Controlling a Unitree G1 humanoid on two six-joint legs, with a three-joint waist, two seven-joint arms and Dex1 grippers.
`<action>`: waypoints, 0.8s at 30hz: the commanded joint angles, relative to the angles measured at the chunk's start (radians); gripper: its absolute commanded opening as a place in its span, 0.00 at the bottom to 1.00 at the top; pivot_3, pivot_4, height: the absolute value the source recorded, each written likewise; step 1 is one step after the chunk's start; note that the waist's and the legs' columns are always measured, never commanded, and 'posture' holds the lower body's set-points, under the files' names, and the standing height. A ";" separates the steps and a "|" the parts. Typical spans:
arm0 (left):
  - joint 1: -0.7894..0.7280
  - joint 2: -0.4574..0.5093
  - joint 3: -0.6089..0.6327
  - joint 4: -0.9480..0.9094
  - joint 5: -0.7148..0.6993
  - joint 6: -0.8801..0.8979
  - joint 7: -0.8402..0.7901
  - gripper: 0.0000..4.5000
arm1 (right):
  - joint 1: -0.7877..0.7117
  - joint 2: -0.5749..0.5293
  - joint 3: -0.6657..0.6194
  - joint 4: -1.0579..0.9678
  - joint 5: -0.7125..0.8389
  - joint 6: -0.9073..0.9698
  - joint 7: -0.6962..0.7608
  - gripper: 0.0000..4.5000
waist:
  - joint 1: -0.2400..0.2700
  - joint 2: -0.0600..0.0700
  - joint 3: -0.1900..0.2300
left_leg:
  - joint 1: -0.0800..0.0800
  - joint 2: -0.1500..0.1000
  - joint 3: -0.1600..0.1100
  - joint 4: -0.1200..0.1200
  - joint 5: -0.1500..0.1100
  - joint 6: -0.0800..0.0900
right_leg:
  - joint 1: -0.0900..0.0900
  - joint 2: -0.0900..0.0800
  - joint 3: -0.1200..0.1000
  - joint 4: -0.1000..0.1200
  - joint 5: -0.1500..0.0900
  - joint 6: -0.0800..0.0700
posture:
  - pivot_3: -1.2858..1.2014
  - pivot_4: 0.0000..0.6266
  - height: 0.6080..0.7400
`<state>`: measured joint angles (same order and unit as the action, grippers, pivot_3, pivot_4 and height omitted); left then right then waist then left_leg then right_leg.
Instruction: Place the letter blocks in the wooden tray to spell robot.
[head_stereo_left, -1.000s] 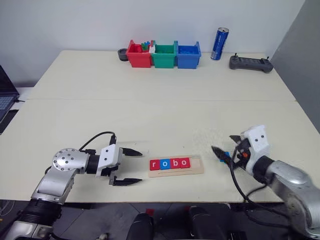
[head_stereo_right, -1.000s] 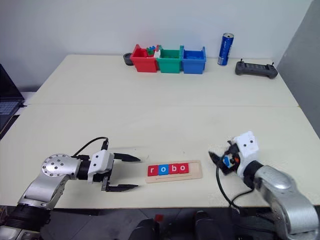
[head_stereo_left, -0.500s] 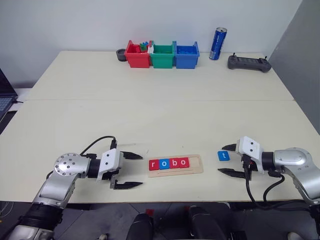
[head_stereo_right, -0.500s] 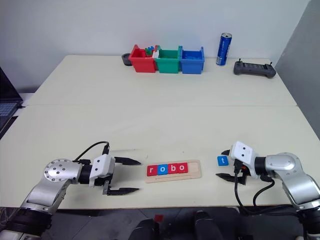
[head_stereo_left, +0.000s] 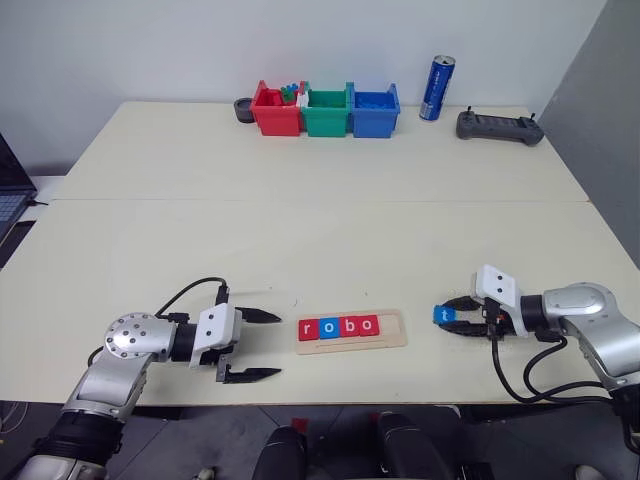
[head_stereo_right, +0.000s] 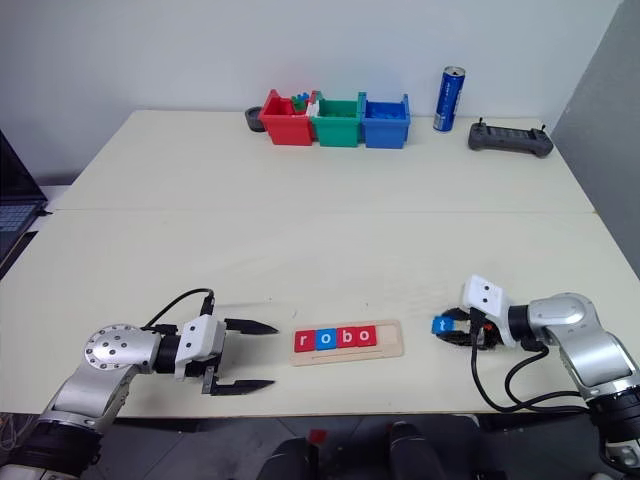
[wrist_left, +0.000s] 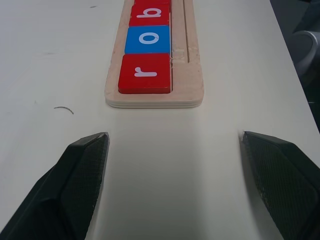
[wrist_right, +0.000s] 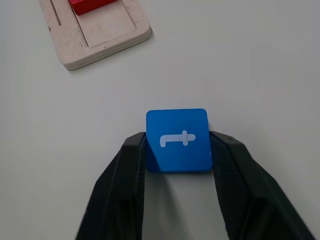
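Bare table (head_stereo_left: 300, 240) lies open all around the wooden tray (head_stereo_left: 393, 330), whose right end slot is free. The bins (head_stereo_left: 325, 110), can (head_stereo_left: 437, 88) and controller (head_stereo_left: 500, 126) stand well apart at the far edge.

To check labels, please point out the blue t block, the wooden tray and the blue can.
blue t block (wrist_right: 177, 140), right wrist view, top face.
wooden tray (head_stereo_left: 393, 328), left eye view, bare right end.
blue can (head_stereo_left: 437, 88), left eye view, side.

Both arms low, grippers pointing inward

The left gripper (head_stereo_left: 249, 345) lies near the table with its two black fingers spread wide, nothing between them. The right gripper (wrist_right: 177, 145) has its fingers pressed on both sides of the blue "t" block (wrist_right: 177, 140).
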<state>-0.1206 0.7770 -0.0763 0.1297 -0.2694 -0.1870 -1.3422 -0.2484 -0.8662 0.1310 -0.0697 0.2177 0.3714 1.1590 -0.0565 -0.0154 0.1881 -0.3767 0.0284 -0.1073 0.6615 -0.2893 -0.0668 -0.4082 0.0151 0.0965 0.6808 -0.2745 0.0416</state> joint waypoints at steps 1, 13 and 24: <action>-0.005 0.005 0.013 0.012 0.000 -0.024 -0.002 1.00 | 0.008 -0.008 0.001 -0.087 0.013 0.024 0.008 0.32 | 0.000 0.000 0.000 | 0.000 0.000 0.000 0.000 0.000 0.000 | 0.000 0.000 0.000 0.000 0.000 0.000 | 0.52 0.24 1.00; 0.009 0.010 0.009 -0.052 -0.005 0.009 0.017 1.00 | -0.134 0.027 0.199 -0.337 -0.066 0.188 -0.024 0.32 | 0.000 0.000 0.000 | 0.001 0.000 0.000 0.000 0.000 0.000 | 0.000 0.000 0.000 0.000 0.000 0.000 | 0.52 0.24 1.00; 0.002 0.019 0.014 -0.168 -0.016 0.124 0.046 1.00 | -0.229 0.064 0.261 -0.303 -0.091 0.224 -0.019 0.32 | 0.000 0.000 0.000 | 0.000 0.000 -0.001 0.000 0.000 0.000 | 0.000 0.000 -0.001 0.000 0.000 0.000 | 0.52 0.24 1.00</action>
<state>-0.1147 0.7825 -0.0759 -0.0027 -0.2706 -0.0723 -1.3006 -0.4555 -0.8060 0.3908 -0.3560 0.1305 0.5969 1.1340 -0.0565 -0.0151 0.1882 -0.3766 0.0285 -0.1080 0.6617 -0.2893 -0.0669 -0.4081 0.0151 0.0959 0.6810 -0.2746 0.0417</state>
